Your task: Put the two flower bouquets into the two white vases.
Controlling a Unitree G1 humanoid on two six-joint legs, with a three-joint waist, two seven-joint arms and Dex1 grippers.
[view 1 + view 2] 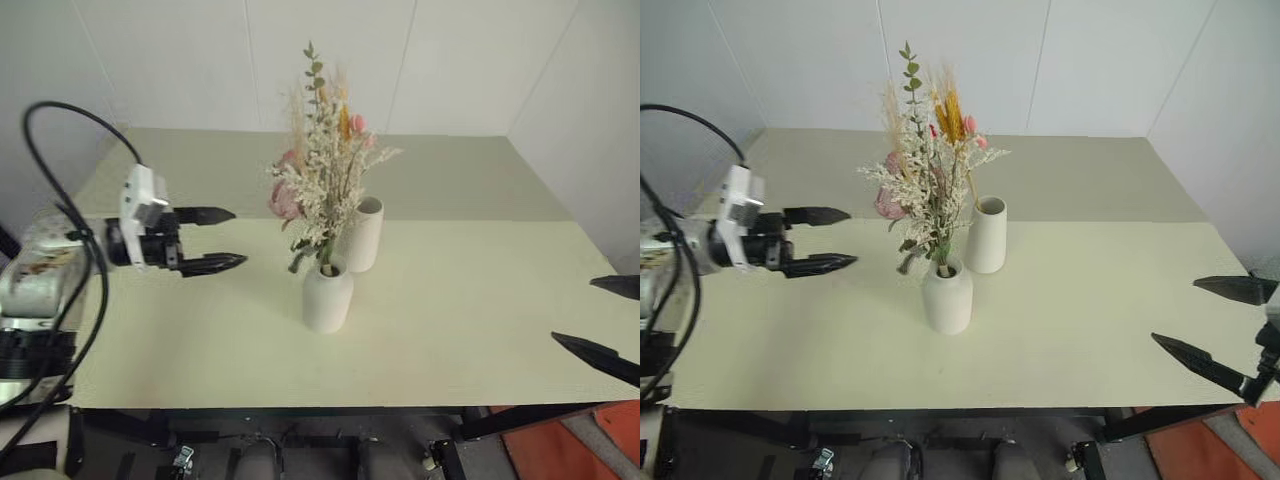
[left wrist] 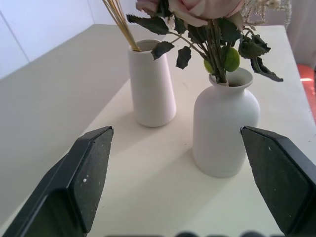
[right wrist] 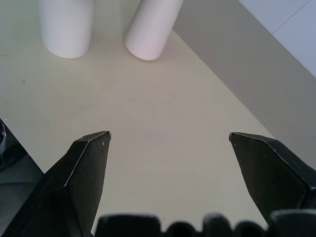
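Two white vases stand together mid-table. The shorter round-shouldered vase [image 1: 327, 296] holds the bushy bouquet [image 1: 312, 190] of pink roses, cream filler and green stems. Just behind it, the taller cylinder vase [image 1: 363, 235] holds the slim bouquet [image 1: 952, 118] with yellow stems and golden spikes. My left gripper [image 1: 222, 239] hovers open and empty to the left of the vases, pointing at them, well apart from both. My right gripper [image 1: 612, 320] is open and empty at the table's right edge. The left wrist view shows both vases [image 2: 226, 129] beyond its spread fingers [image 2: 86, 173].
The pale green table [image 1: 470, 300] has bare room on both sides of the vases. A wall rises behind its far edge. A black cable [image 1: 70, 180] loops over my left arm. Something orange [image 1: 590, 440] lies on the floor under the right front corner.
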